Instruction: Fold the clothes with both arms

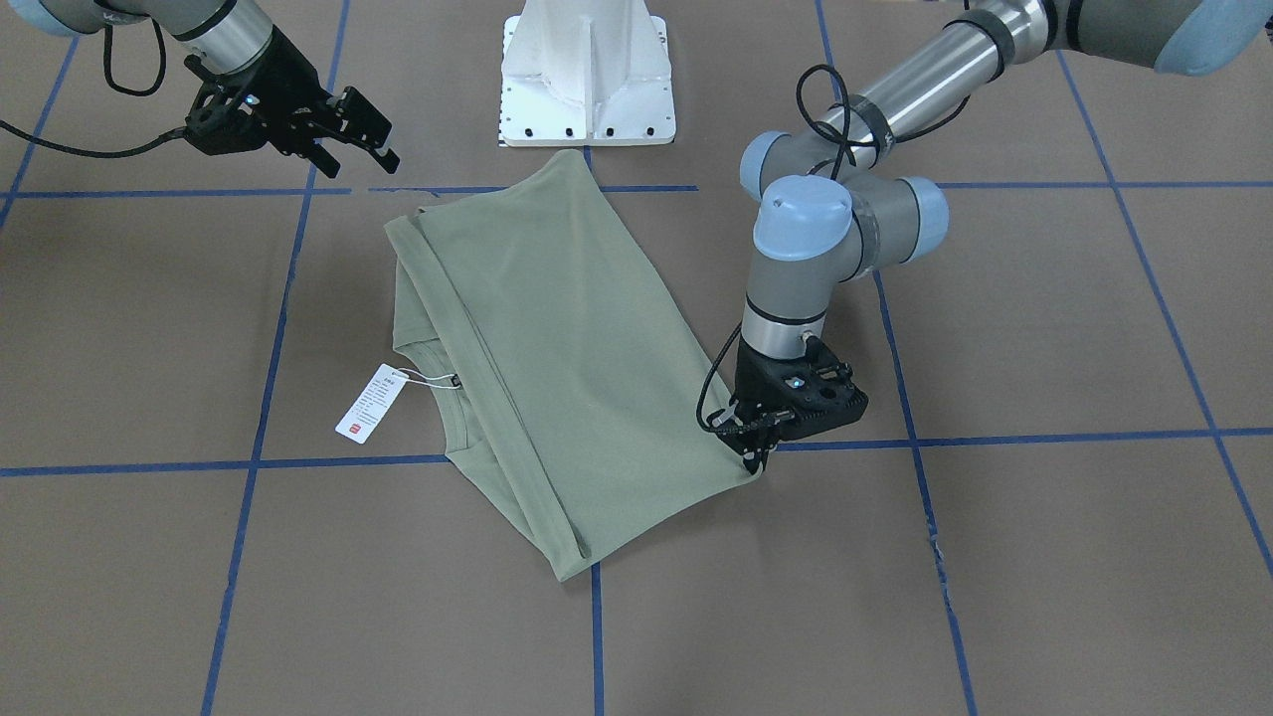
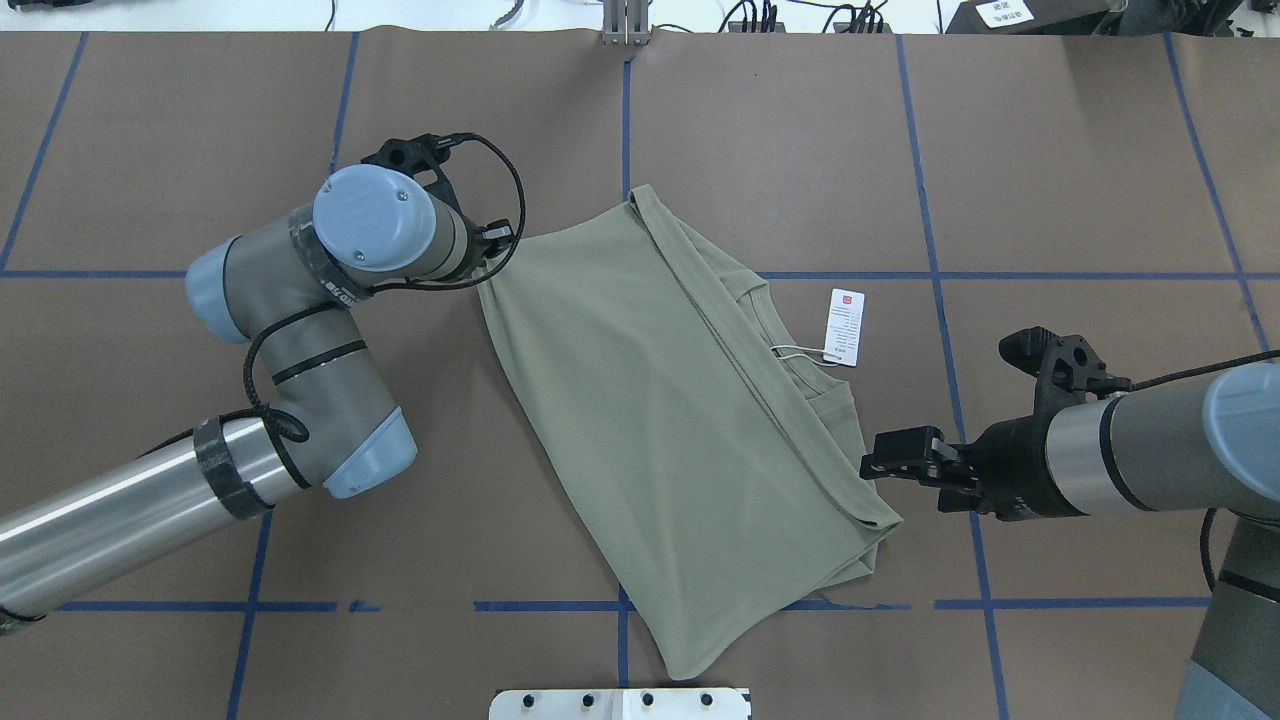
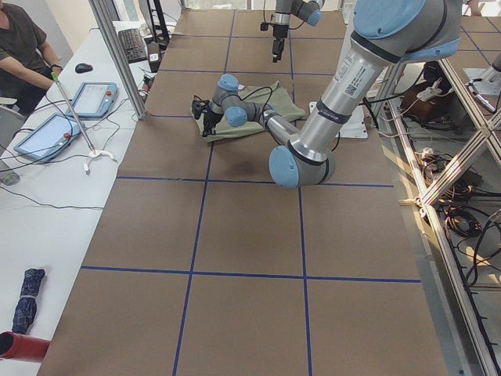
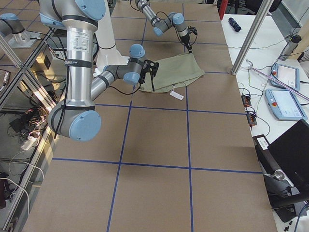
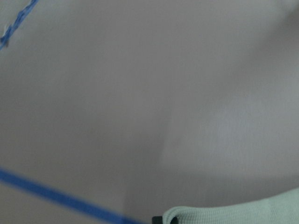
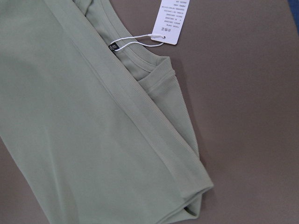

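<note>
While the left gripper [image 1: 756, 452] pinches a corner of the fine-knit, folded shirt [image 1: 557, 338], the right gripper [image 1: 363, 164] hangs spread

Print on the hang tag [image 6: 171, 21] is too small to read.

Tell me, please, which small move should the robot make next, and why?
Probably drag the held corner with the left gripper to straighten the shirt, then let go. The right gripper hovers open, clear of the cloth, while the left gripper already seems to pinch the opposite corner.
</note>
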Robot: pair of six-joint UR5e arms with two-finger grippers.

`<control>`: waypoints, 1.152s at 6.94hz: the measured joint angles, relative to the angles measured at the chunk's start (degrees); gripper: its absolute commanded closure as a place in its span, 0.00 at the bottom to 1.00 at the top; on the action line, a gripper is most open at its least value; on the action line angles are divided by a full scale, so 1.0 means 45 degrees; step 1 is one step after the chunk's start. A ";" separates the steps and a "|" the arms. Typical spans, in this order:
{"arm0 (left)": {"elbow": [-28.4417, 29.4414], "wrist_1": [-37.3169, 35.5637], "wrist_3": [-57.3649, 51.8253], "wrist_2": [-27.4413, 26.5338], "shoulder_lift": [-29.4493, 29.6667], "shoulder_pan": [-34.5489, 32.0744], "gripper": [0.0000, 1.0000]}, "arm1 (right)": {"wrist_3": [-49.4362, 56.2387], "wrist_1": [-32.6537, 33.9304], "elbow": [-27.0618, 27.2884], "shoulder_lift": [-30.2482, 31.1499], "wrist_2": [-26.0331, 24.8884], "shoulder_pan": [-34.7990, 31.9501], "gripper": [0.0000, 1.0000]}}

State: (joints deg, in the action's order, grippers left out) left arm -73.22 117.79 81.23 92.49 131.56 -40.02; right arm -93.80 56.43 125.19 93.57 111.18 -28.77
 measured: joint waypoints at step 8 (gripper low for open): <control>0.6381 0.4827 -0.2927 -0.0807 0.3635 -0.0844 0.00 | 0.0055 0.0101 -0.0293 -0.0409 -0.0018 -0.0019 0.00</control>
State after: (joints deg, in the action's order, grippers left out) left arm -44.50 139.51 68.06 88.86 147.92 -43.82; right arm -93.55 56.88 123.87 91.73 111.10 -28.85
